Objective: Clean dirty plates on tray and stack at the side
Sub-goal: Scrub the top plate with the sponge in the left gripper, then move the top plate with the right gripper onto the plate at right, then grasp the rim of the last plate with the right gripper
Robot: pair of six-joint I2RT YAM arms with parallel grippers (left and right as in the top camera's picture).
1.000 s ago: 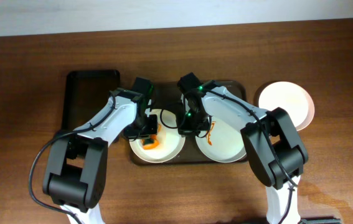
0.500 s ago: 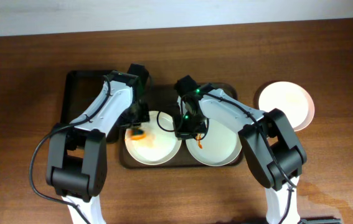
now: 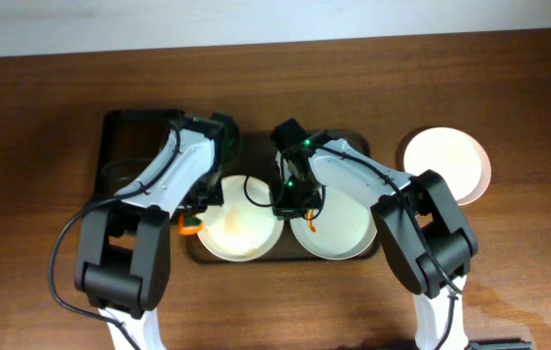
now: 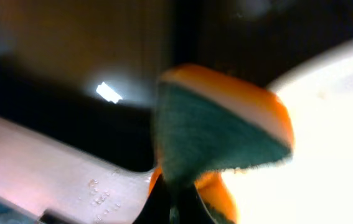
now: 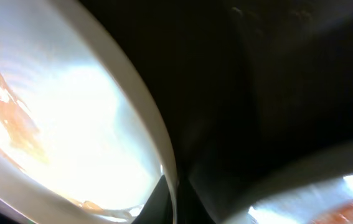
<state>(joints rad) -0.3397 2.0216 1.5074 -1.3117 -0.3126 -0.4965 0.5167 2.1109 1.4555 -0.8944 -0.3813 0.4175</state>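
Note:
The dark brown tray [image 3: 285, 257] holds two white plates. The left plate [image 3: 241, 231] carries only a faint orange smear. The right plate [image 3: 348, 219] has an orange streak near its left edge. My right gripper [image 3: 292, 206] is shut on the left plate's right rim, which runs between the jaws in the right wrist view [image 5: 173, 199]. My left gripper [image 3: 189, 224] is shut on an orange and green sponge [image 4: 220, 124] at the left plate's left edge. A third plate [image 3: 445, 163], plain and pale, lies on the table at the right.
A narrow black tray [image 3: 134, 131] lies left of the brown tray, partly under my left arm. Both arms cross over the brown tray's back half. Bare wooden table lies in front and at the far right.
My left gripper has swept the sponge from the middle of the left plate to its left edge. The orange blob there is now a faint smear. The right gripper keeps its hold.

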